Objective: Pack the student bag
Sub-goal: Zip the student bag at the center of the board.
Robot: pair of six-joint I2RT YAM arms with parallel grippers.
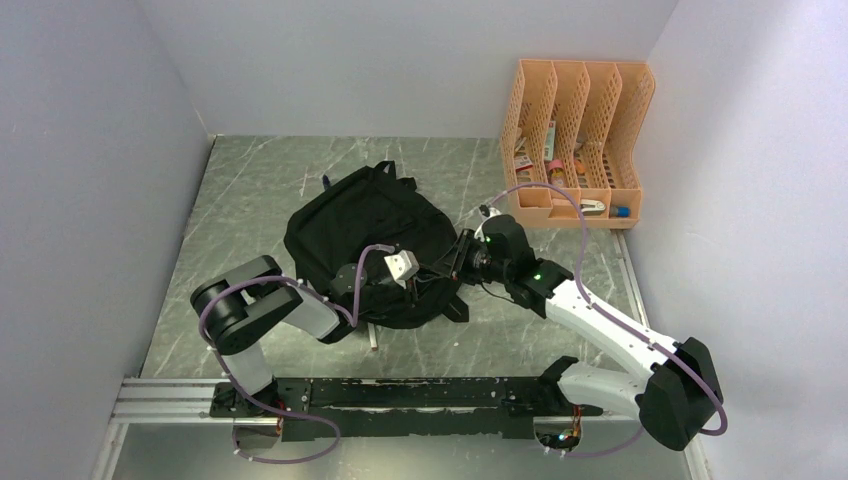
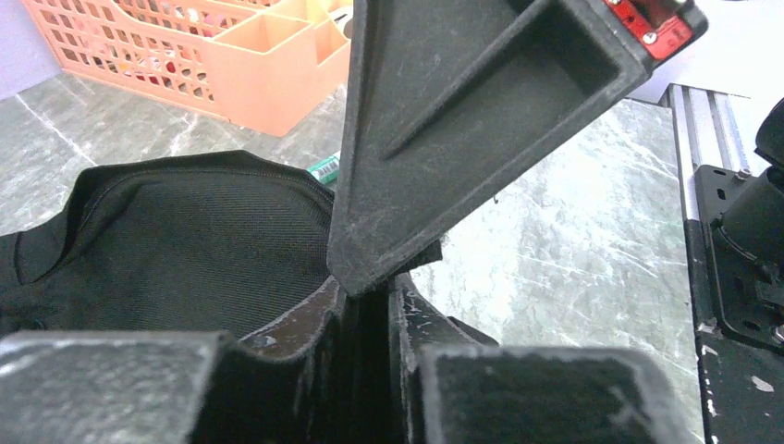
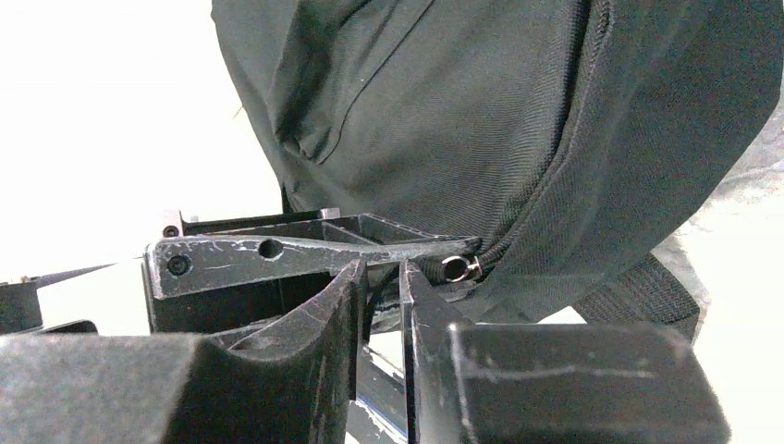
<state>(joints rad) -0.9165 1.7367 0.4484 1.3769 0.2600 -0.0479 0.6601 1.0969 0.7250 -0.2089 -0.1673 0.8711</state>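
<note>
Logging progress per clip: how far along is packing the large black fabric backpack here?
Done: nothing visibly packed; supplies sit in the orange slotted plastic organiser. In hand: left gripper and right gripper meet at the black fabric backpack's near edge, by the metal zip pull. Left: loading the supplies, zipping shut.

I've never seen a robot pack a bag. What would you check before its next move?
1. Bag lying on the table: ok.
2. Bag open wide enough to load: cannot tell; only part of its rim shows.
3. Left gripper gripping the bag's edge: cannot tell; its fingers are nearly together there.
4. Right gripper at the zip pull: ok, the pull sits just beyond its fingertips.
5. Grippers clear of each other: not ok, they crowd together.
6. Supplies waiting in the organiser: ok.
</note>
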